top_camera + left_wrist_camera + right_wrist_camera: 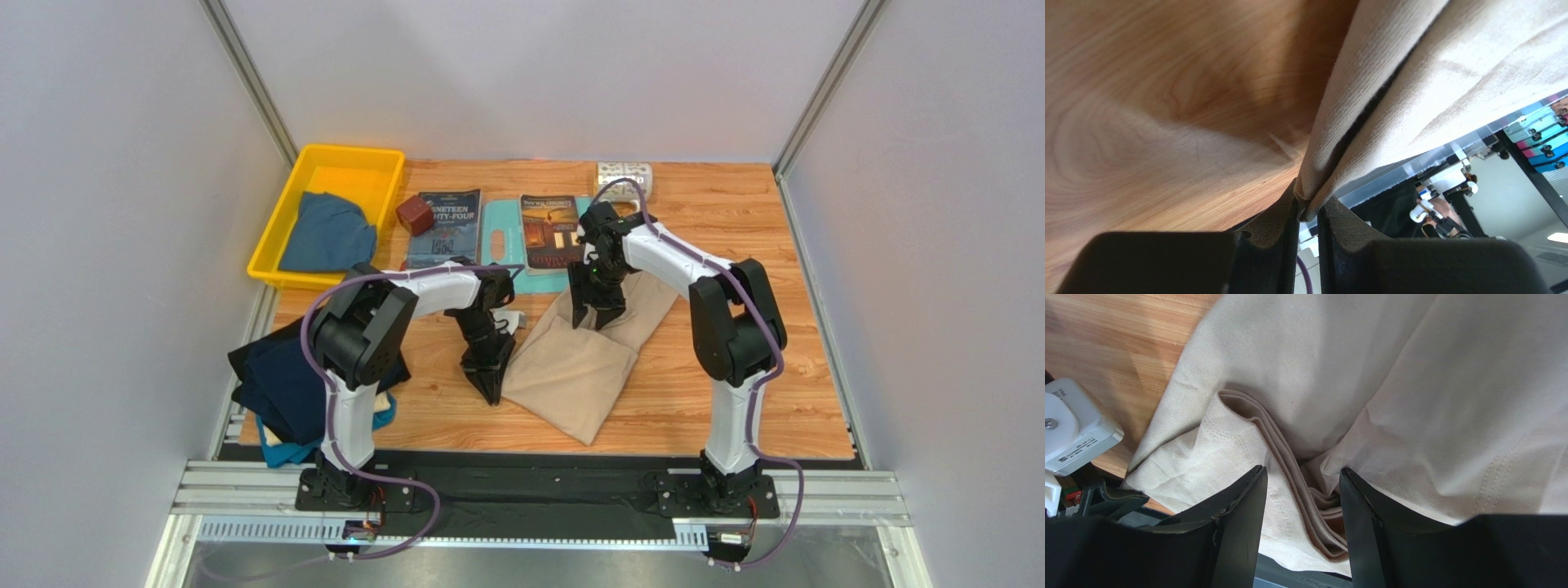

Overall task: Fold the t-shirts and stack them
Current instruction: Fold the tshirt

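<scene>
The beige shirt (577, 368) lies on the wooden desk (724, 208), a little right of the middle. Seen from above, its long side runs from about 1 o'clock down to 7 o'clock. It is mostly flat, with a few thick folds.

A yellow tray (356, 157) sits at the 10 o'clock corner of the desk. A dusty blue shirt (325, 235) lies crumpled inside it. At 8 o'clock a dark navy shirt (285, 374) hangs over the desk's left edge, with a bit of teal cloth (288, 453) poking out under it.

The left claw (491, 386) is at the beige shirt's 9 o'clock edge. Its wrist camera shows the left claw (1308, 211) clenched on that edge, with the beige shirt (1389, 92) rising up and away from the fingers.

The right claw (597, 316) stands over the shirt's far end, near 12 o'clock. In its wrist camera the right claw (1303, 471) has its fingers apart, with a thick fold of the beige shirt (1389, 373) between them. I cannot tell if it is squeezing the fold.
</scene>
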